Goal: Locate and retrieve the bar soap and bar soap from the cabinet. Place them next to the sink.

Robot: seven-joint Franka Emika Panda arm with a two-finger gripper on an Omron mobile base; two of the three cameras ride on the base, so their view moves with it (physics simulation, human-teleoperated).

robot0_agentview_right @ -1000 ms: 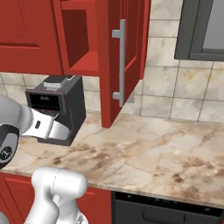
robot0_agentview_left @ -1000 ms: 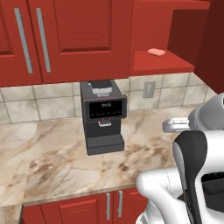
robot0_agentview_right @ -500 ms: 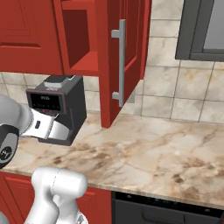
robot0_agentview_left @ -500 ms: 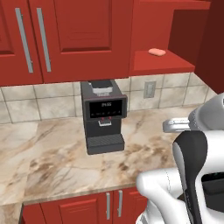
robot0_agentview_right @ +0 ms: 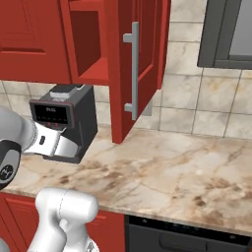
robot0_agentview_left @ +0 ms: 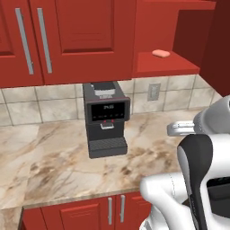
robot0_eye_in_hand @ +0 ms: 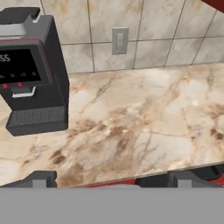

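Left base view: nothing is seen to have shifted over the last second, so the retrieval has not advanced. A salmon-pink bar soap (robot0_agentview_left: 161, 53) lies on the shelf of the open cabinet (robot0_agentview_left: 166, 67), above the coffee machine (robot0_agentview_left: 105, 117) on the worktop (robot0_agentview_left: 54, 161).

Right base view: the cabinet door (robot0_agentview_right: 135, 69) with its handle (robot0_agentview_right: 132, 76) is shown swung out; the shelf contents are hidden here.

Hand view: the fingers (robot0_eye_in_hand: 39, 178) are spread wide, holding nothing, over the worktop; a wall outlet (robot0_eye_in_hand: 119, 40) is seen.

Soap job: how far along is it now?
Done: the cabinet door stands open. In hand: nothing; the tool hangs over the counter, fingers apart. Left: the pink soap lies on the cabinet shelf; both bars must go beside the sink.
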